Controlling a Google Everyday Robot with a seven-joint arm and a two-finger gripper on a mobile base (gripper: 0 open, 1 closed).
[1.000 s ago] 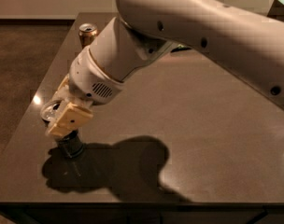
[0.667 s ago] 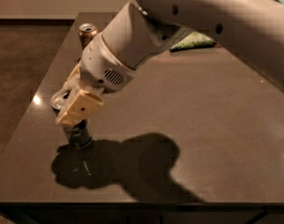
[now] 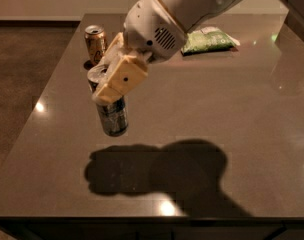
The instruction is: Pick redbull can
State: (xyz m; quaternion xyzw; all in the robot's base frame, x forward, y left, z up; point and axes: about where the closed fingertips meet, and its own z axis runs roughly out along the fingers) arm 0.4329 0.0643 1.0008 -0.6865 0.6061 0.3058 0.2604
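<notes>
The redbull can [image 3: 112, 115], slim with a silver top and blue-silver sides, hangs in the air above the dark table [image 3: 217, 114], slightly tilted. My gripper [image 3: 111, 84] is shut on its upper part, the tan fingers [image 3: 121, 79] covering the near side of the can. The can's shadow lies on the table below it. The white arm reaches in from the upper right.
A shorter gold/orange can [image 3: 95, 43] stands at the table's far left corner. A green snack bag [image 3: 208, 40] lies at the back middle. The table's left edge is fairly close to the gripper.
The gripper has lifted the redbull can off the table and carried it up and to the right. The arm has risen with it.
</notes>
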